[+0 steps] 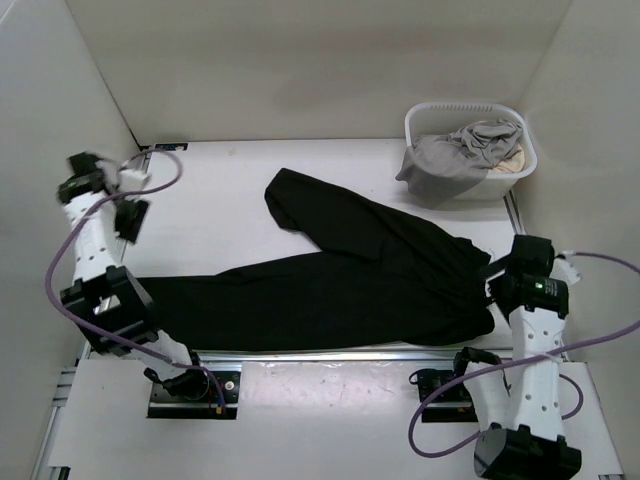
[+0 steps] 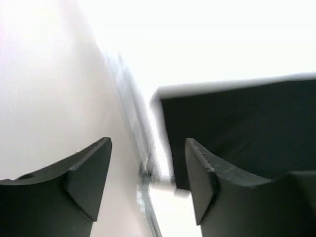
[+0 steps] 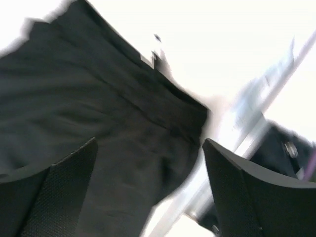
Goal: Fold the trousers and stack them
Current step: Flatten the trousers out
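Note:
The black trousers [image 1: 340,275] lie spread on the white table [image 1: 220,220]. One leg stretches left along the near edge and the other angles toward the back. The waist is at the right. My left gripper [image 1: 130,218] hangs raised at the far left, clear of the cloth. In the left wrist view it [image 2: 148,148] is open and holds nothing, with a trouser leg end [image 2: 237,128] off to its right. My right gripper [image 1: 492,278] hovers at the waist end. It [image 3: 149,148] is open above the black fabric [image 3: 98,113] with nothing gripped.
A white basket [image 1: 420,118] at the back right holds a light grey garment [image 1: 450,165] and a beige cloth [image 1: 512,158]. White walls close in the left, right and back. A metal rail [image 1: 330,352] runs along the near table edge.

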Available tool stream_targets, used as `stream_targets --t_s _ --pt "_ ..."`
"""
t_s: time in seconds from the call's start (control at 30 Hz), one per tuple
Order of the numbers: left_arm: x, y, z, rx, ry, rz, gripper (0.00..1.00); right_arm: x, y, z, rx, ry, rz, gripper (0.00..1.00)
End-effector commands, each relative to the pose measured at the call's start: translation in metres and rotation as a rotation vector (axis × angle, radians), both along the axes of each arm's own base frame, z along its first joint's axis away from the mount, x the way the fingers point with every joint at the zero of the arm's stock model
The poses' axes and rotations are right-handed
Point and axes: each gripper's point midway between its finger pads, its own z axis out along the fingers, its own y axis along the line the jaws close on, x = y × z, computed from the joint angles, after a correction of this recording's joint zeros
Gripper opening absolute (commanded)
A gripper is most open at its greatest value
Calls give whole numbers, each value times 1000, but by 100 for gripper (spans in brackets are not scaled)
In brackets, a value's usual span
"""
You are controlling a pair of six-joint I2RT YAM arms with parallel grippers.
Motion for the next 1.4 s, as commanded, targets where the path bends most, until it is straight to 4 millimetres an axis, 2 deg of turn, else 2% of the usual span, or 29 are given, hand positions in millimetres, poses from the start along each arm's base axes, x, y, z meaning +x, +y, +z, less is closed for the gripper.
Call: stream_targets --t_s 0.0,0.03,0.07,0.1,0.13,0.17,0.2,0.23,0.27,0.3,0.33,0.37,0.4,0.43,0.5,0.67,0.77,0.83,0.9,0.93,1.0,1.07,1.13,1.17,1.2,1.23,1.3,1.33,1.37 --pt "55 -98 -15 -190 6 -228 73 40 -26 58 -141 -180 7 93" --pt "73 -134 -18 -230 8 -299 81 48 -29 71 -176 -192 52 95" --pt "97 -150 -24 -253 15 -335 85 68 -27 65 -157 -188 108 97" --pt "113 -172 -27 -299 10 -365 87 79 -28 69 -161 -185 149 98" --pt "138 -202 -14 -310 -31 -439 87 95 -28 68 -150 -199 179 98" --pt "154 -217 -40 -348 19 -453 87 111 -25 51 -111 -145 224 98" --pt "166 -234 -44 -393 12 -448 87 124 -18 45 -69 -144 273 98" --pt "193 -251 -27 -399 -56 -473 85 136 -17 26 -30 -95 285 98" --pt "205 -260 -53 -432 -16 -461 85 155 -17 29 -25 -133 311 98" --pt "214 -272 -56 -473 -24 -454 85 162 -19 23 -7 -127 311 99" --pt "228 -285 -51 -481 -62 -477 85 166 -17 2 31 -75 318 99" --pt "235 -292 -66 -487 -55 -480 85 172 -19 -1 41 -74 315 99" --pt "237 -304 -69 -508 -61 -505 85 173 -19 -16 62 -28 313 99" --pt "231 -318 -81 -517 -32 -518 87 176 -18 -22 76 -25 319 99" --pt "235 -336 -89 -518 -62 -548 90 174 -16 -45 106 22 321 99" --pt "222 -383 -107 -580 -24 -587 96 170 -20 -69 118 98 271 99" --pt "219 -389 -131 -601 23 -539 98 164 -28 -81 93 153 236 99" --pt "217 -385 -151 -583 60 -510 98 162 -27 -89 106 176 225 99" --pt "212 -384 -170 -559 97 -499 78 161 -29 -98 106 199 212 99" --pt "212 -383 -171 -550 97 -496 61 160 -32 -102 112 210 202 99" --pt "214 -374 -177 -503 101 -465 14 160 -29 -110 134 228 198 99" --pt "217 -368 -166 -461 75 -488 14 160 -29 -118 140 242 197 97" --pt "222 -359 -139 -401 20 -511 14 165 -28 -123 150 232 202 81" --pt "225 -344 -131 -313 4 -522 14 163 -26 -129 166 245 205 68" --pt "227 -341 -122 -265 -19 -540 14 164 -25 -129 169 243 197 48" --pt "232 -334 -93 -217 -77 -551 14 162 -27 -133 178 252 176 16" --pt "232 -317 -75 -83 -99 -600 14 159 -25 -138 192 260 179 2" --pt "230 -309 -50 -33 -136 -611 14 161 -25 -138 189 251 179 0" --pt "227 -307 -41 16 -148 -633 14 158 -24 -141 193 261 179 0"
